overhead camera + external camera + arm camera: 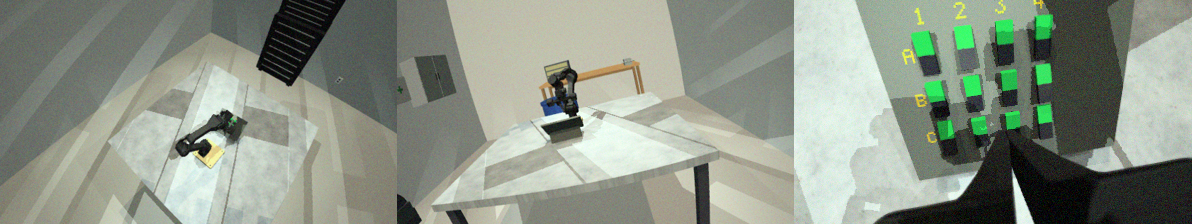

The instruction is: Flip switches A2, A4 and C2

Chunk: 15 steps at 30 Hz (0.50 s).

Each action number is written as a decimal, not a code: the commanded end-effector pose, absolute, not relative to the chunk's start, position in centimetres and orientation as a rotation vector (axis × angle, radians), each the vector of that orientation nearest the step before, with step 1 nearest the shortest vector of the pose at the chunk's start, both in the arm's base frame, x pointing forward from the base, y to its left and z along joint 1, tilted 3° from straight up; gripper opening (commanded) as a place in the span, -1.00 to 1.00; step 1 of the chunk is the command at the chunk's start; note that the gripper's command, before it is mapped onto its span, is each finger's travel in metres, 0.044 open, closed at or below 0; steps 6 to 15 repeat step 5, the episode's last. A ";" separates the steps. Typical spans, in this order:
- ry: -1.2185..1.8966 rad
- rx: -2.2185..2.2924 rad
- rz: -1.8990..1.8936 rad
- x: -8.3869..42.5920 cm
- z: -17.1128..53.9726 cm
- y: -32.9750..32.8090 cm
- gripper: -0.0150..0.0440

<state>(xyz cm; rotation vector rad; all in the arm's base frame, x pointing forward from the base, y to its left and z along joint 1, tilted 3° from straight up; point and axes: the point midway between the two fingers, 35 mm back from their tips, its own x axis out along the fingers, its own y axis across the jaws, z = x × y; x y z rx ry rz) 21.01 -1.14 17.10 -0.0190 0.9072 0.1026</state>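
The switch panel carries three rows of four rocker switches, each with a green far half and a dark near half. In the wrist view, switch A2 is at the top, its near half paler grey. Switch A4 is at the top right. Switch C2 is in the nearest row, just left of the fingers. I cannot tell surely which ends are raised. My gripper is shut and empty, its tips over the near half of switch C3, hiding that half; contact is unclear.
The panel stands on the stone-patterned table in front of the arm's yellow base plate. Other switches stand close around the fingertips, with switch C4 just to the right. Shadows cross the panel.
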 end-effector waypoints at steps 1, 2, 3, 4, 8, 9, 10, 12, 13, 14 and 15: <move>0.901 -0.022 0.109 21.4 17.6 -1.2 -0.49; 0.901 -0.022 0.109 21.4 17.6 -1.2 -0.49; 0.901 -0.022 0.109 21.4 17.6 -1.2 -0.49; 0.901 -0.022 0.109 21.4 17.6 -1.2 -0.49; 0.901 -0.022 0.109 21.4 17.6 -1.2 -0.49; 0.901 -0.022 0.109 21.4 17.6 -1.2 -0.49; 0.901 -0.022 0.109 21.4 17.6 -1.2 -0.49; 0.901 -0.022 0.109 21.4 17.6 -1.2 -0.49; 0.901 -0.022 0.109 21.4 17.6 -1.2 -0.49; 0.901 -0.022 0.109 21.4 17.6 -1.2 -0.49; 0.901 -0.022 0.109 21.4 17.6 -1.2 -0.49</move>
